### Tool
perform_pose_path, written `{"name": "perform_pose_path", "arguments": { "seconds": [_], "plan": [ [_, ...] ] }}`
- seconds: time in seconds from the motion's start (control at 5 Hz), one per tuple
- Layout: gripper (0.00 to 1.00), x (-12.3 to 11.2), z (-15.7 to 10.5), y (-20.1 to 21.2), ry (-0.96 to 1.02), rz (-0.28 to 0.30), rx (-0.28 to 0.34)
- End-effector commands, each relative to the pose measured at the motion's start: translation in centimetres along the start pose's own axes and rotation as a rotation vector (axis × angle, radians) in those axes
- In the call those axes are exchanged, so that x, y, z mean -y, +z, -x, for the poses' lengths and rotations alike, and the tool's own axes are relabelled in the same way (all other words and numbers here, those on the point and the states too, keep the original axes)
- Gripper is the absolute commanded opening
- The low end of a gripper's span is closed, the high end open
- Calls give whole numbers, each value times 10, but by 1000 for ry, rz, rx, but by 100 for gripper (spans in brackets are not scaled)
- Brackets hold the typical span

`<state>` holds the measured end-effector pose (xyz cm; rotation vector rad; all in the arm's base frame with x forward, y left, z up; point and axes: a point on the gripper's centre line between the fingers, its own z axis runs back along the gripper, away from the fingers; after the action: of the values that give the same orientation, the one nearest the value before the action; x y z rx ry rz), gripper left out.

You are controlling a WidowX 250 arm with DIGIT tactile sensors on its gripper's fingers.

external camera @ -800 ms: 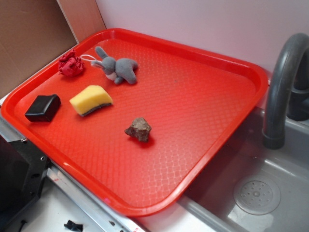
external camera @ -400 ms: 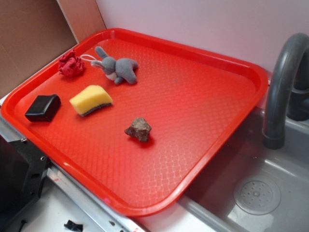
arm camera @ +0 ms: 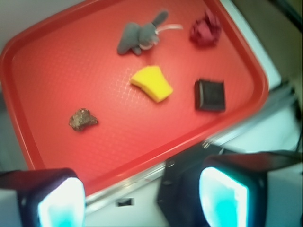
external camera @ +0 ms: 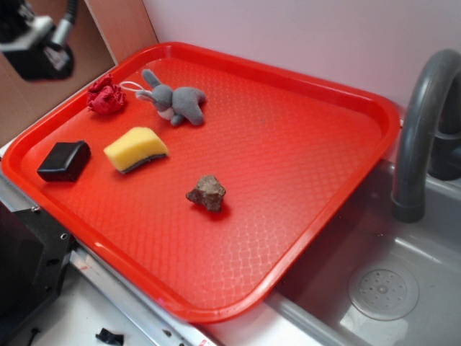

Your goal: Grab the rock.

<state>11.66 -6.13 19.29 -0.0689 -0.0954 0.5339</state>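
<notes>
Rock (external camera: pixel 207 192): I see it alone on the red tray (external camera: pixel 310 94), bare tray floor on every side of it.
Nearest neighbour: the yellow sponge (external camera: pixel 135 149), up and left of the rock, apart from it.
Left cluster: black block (external camera: pixel 65 160), red ball (external camera: pixel 106 95) and grey plush rabbit (external camera: pixel 175 102) keep to the tray's left and far-left part, well apart from the rock.
Right half of tray: I find it open all the way to the rim.
Beyond the right rim: grey faucet (external camera: pixel 418 122) stands upright over the sink (external camera: pixel 374 288).
Gripper (arm camera: pixel 142 201): I see its fingers spread, nothing between them, high above the tray's near edge.
</notes>
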Motion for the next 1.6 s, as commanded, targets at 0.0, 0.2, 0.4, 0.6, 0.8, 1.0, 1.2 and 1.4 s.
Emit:
{"name": "perform_pose_path", "arguments": {
  "seconds": [0.0, 0.2, 0.4, 0.6, 0.8, 1.0, 1.2, 1.4],
  "plan": [
    [100, 48, -10, -49, 505, 98, -55],
    [100, 60, -26, -78, 760, 125, -63],
    [100, 70, -39, -107, 848, 93, -58],
    [100, 76, -51, -131, 874, 60, -57],
    [100, 78, -57, -152, 874, 31, -78],
    [100, 84, -57, -170, 851, -6, -96],
    [100, 92, -53, -178, 816, -28, -140],
    [0, 95, -52, -179, 811, -59, -134]
  ]
}}
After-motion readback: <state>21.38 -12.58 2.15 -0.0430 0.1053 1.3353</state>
